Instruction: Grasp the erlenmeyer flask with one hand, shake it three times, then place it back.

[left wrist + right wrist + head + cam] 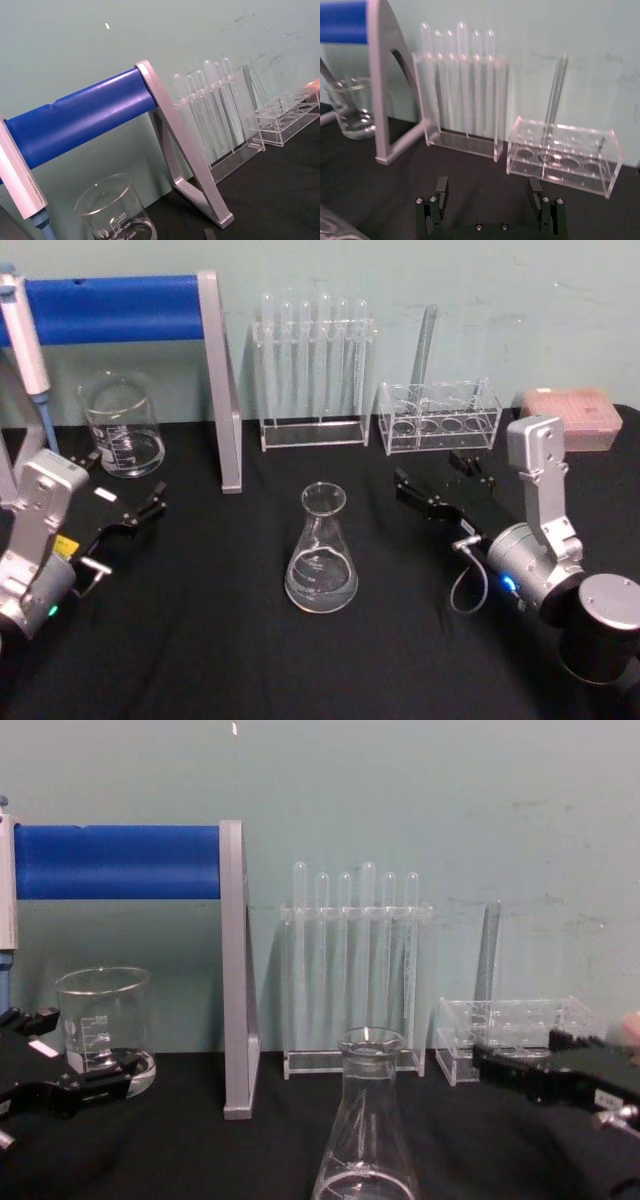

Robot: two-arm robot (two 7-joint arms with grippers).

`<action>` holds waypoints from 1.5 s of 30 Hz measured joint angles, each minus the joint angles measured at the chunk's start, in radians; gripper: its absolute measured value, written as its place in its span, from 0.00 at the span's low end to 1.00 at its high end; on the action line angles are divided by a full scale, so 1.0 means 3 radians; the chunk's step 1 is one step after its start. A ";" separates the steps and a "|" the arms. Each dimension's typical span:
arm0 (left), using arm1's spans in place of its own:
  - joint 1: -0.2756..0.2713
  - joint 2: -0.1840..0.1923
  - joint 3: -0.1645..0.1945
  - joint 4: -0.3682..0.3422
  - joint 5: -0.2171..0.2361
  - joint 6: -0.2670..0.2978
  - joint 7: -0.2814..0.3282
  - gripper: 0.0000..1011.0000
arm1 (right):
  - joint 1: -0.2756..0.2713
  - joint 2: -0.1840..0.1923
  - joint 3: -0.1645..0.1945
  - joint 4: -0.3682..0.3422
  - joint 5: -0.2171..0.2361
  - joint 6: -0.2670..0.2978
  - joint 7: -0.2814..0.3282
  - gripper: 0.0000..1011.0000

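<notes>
Two grippers flank the upright flask; right gripper nearer, fingers spread; left gripper spread, farther.

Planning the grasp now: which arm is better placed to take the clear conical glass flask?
Probably the right. The right gripper is open, angled toward the test tube racks, with the clear conical glass flask to its left across bare black cloth. The left gripper sits farther away, by the cylindrical glass beaker.
</notes>
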State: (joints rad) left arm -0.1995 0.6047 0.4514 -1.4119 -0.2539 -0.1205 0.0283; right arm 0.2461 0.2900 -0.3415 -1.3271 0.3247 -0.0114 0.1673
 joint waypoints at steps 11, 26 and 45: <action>0.0000 0.0000 0.0000 0.0000 0.0000 0.0000 0.0000 0.99 | 0.0096 -0.0091 0.0030 0.0220 -0.0083 0.0090 0.0046 0.99; 0.0000 0.0000 0.0000 0.0000 0.0000 0.0000 0.0000 0.99 | 0.0095 -0.0094 0.0029 0.0220 -0.0083 0.0091 0.0026 0.99; 0.0000 0.0000 0.0000 0.0000 0.0000 0.0000 0.0000 0.99 | 0.0094 -0.0097 0.0027 0.0217 -0.0081 0.0091 0.0013 0.99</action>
State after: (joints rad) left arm -0.1995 0.6047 0.4514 -1.4119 -0.2539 -0.1205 0.0283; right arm 0.2743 0.2610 -0.3335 -1.2620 0.3003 0.0160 0.1712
